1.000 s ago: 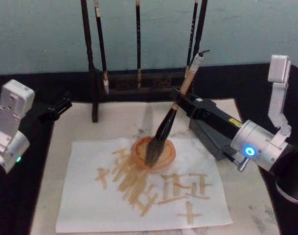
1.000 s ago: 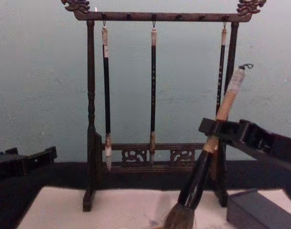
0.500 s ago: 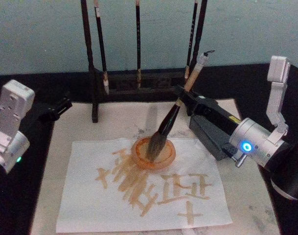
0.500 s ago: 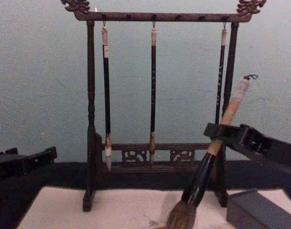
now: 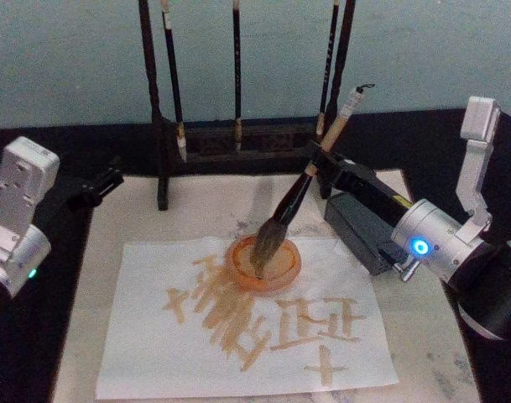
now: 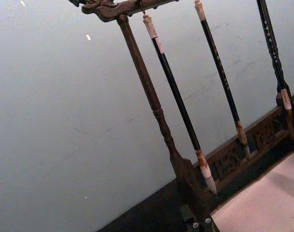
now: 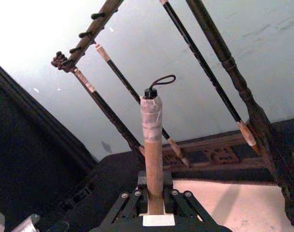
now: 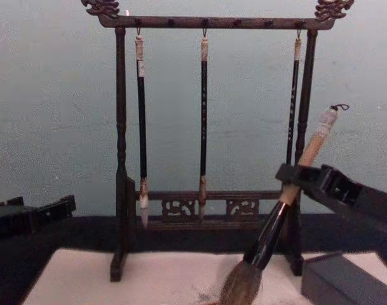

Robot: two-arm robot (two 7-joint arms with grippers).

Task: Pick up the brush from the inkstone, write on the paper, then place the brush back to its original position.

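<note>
Right gripper (image 5: 320, 159) pinches the brush (image 5: 290, 201), bristles in the orange dish (image 5: 292, 270): laying it back after writing, I'd say. Next: lower the brush to rest on the dish, let go. Left gripper (image 5: 91, 189) parked left of the dish.

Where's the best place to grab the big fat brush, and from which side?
Grab the brush on its tan upper shaft, coming from the right, just as the right gripper does. The shaft leans up toward that side, and its bristles sit low in the orange dish, likely wet. The left gripper is parked at the left.
</note>
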